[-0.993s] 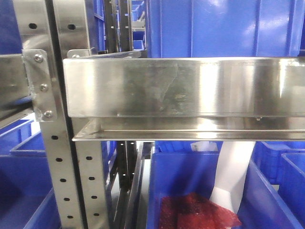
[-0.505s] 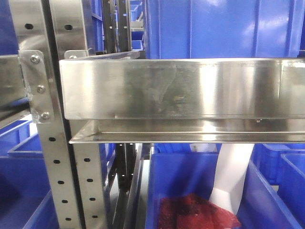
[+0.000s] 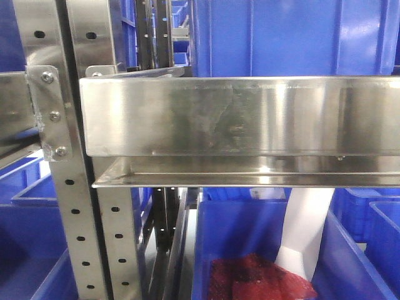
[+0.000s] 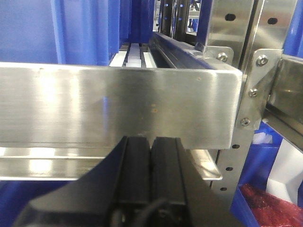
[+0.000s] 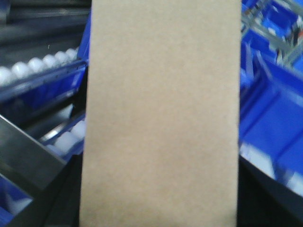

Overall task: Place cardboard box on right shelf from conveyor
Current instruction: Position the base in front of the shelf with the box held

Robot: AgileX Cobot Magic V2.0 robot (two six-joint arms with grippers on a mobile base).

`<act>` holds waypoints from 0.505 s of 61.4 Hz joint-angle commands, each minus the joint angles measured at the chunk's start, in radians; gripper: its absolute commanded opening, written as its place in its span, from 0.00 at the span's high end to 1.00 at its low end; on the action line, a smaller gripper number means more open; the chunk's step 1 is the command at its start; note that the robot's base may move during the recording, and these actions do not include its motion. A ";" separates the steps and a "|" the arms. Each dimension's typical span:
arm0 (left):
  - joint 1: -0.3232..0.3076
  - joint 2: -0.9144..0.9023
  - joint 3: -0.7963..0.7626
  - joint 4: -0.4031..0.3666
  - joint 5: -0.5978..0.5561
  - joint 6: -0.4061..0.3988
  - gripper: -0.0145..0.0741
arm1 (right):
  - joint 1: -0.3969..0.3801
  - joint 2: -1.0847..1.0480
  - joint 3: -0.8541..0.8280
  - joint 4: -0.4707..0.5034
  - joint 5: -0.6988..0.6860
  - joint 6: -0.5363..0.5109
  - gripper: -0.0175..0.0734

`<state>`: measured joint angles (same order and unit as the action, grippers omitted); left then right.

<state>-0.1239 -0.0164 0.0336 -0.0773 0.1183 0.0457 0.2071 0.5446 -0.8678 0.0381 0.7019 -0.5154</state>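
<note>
The cardboard box [image 5: 161, 113] is seen as a plain tan, unmarked panel, held upright in front of the blue bins [image 5: 274, 123]. The right pincer is hidden behind it, so its grip cannot be told. The left pincer [image 4: 150, 144] is closed on nothing, just below the front of the shiny steel shelf.

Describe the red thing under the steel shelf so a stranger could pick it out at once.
Start at the broad shiny steel shelf across the front view. Directly below it sits an open blue bin, and the dark red crumpled material lies low inside it. It is the only red item there, beside a smooth white piece.
</note>
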 commanded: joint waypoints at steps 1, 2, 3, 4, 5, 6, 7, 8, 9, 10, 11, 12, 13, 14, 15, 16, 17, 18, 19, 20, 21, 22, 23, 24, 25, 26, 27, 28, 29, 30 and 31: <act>-0.005 -0.010 0.006 -0.006 -0.085 0.000 0.97 | 0.039 0.080 -0.086 -0.047 -0.128 -0.129 0.64; -0.005 -0.010 0.006 -0.006 -0.085 0.000 0.97 | 0.050 0.098 -0.100 -0.064 -0.128 -0.157 0.64; -0.005 -0.010 0.006 -0.006 -0.085 0.000 0.97 | 0.057 0.110 -0.110 -0.077 -0.128 -0.176 0.64; -0.005 -0.010 0.006 -0.006 -0.085 0.000 0.97 | 0.064 0.122 -0.119 -0.091 -0.128 -0.194 0.64; -0.005 -0.010 0.006 -0.006 -0.085 0.000 0.97 | 0.071 0.134 -0.128 -0.105 -0.127 -0.220 0.64; -0.005 -0.010 0.006 -0.006 -0.085 0.000 0.97 | 0.078 0.151 -0.136 -0.121 -0.127 -0.236 0.64; -0.005 -0.010 0.006 -0.006 -0.085 0.000 0.97 | 0.085 0.163 -0.148 -0.138 -0.126 -0.251 0.64; -0.005 -0.010 0.006 -0.006 -0.085 0.000 0.97 | 0.096 0.174 -0.155 -0.153 -0.126 -0.265 0.64; -0.005 -0.010 0.006 -0.006 -0.085 0.000 0.97 | 0.103 0.186 -0.162 -0.178 -0.124 -0.278 0.64; -0.005 -0.010 0.006 -0.006 -0.085 0.000 0.97 | 0.111 0.197 -0.168 -0.196 -0.123 -0.291 0.64; -0.005 -0.010 0.006 -0.006 -0.085 0.000 0.97 | 0.119 0.208 -0.173 -0.214 -0.123 -0.302 0.64; -0.005 -0.010 0.006 -0.006 -0.085 0.000 0.97 | 0.127 0.218 -0.178 -0.232 -0.123 -0.317 0.64; -0.005 -0.010 0.006 -0.006 -0.085 0.000 0.97 | 0.135 0.233 -0.182 -0.251 -0.123 -0.325 0.64; -0.005 -0.010 0.006 -0.006 -0.085 0.000 0.97 | 0.143 0.243 -0.187 -0.271 -0.123 -0.333 0.64; -0.005 -0.010 0.006 -0.006 -0.085 0.000 0.97 | 0.154 0.253 -0.188 -0.291 -0.124 -0.339 0.64; -0.005 -0.010 0.006 -0.006 -0.085 0.000 0.97 | 0.162 0.262 -0.188 -0.323 -0.126 -0.346 0.64; -0.005 -0.010 0.006 -0.006 -0.085 0.000 0.97 | 0.169 0.271 -0.189 -0.346 -0.127 -0.351 0.64; -0.005 -0.010 0.006 -0.006 -0.085 0.000 0.97 | 0.180 0.283 -0.189 -0.378 -0.127 -0.356 0.64; -0.005 -0.010 0.006 -0.006 -0.085 0.000 0.97 | 0.187 0.291 -0.189 -0.398 -0.126 -0.356 0.64; -0.005 -0.010 0.006 -0.006 -0.085 0.000 0.97 | 0.194 0.298 -0.189 -0.416 -0.124 -0.356 0.64; -0.005 -0.010 0.006 -0.006 -0.085 0.000 0.97 | 0.200 0.307 -0.187 -0.434 -0.124 -0.356 0.64; -0.005 -0.010 0.006 -0.006 -0.085 0.000 0.97 | 0.206 0.321 -0.186 -0.450 -0.125 -0.356 0.64; -0.005 -0.010 0.006 -0.006 -0.085 0.000 0.97 | 0.211 0.330 -0.184 -0.465 -0.125 -0.356 0.64; -0.005 -0.010 0.006 -0.006 -0.085 0.000 0.97 | 0.219 0.342 -0.184 -0.485 -0.124 -0.356 0.64; -0.005 -0.010 0.006 -0.006 -0.085 0.000 0.97 | 0.222 0.351 -0.184 -0.496 -0.124 -0.356 0.64; -0.005 -0.010 0.006 -0.006 -0.085 0.000 0.97 | 0.227 0.360 -0.184 -0.503 -0.124 -0.356 0.64; -0.005 -0.010 0.006 -0.006 -0.085 0.000 0.97 | 0.229 0.368 -0.184 -0.512 -0.124 -0.356 0.64; -0.005 -0.010 0.006 -0.006 -0.085 0.000 0.97 | 0.229 0.376 -0.184 -0.517 -0.124 -0.356 0.64; -0.005 -0.010 0.006 -0.006 -0.085 0.000 0.97 | 0.229 0.384 -0.184 -0.522 -0.124 -0.356 0.64; -0.005 -0.010 0.006 -0.006 -0.085 0.000 0.97 | 0.229 0.391 -0.184 -0.525 -0.124 -0.356 0.64; -0.005 -0.010 0.006 -0.006 -0.085 0.000 0.97 | 0.229 0.399 -0.184 -0.525 -0.125 -0.356 0.64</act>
<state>-0.1239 -0.0164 0.0336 -0.0773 0.1183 0.0457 0.4275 0.9154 -1.0175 -0.4091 0.6673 -0.8612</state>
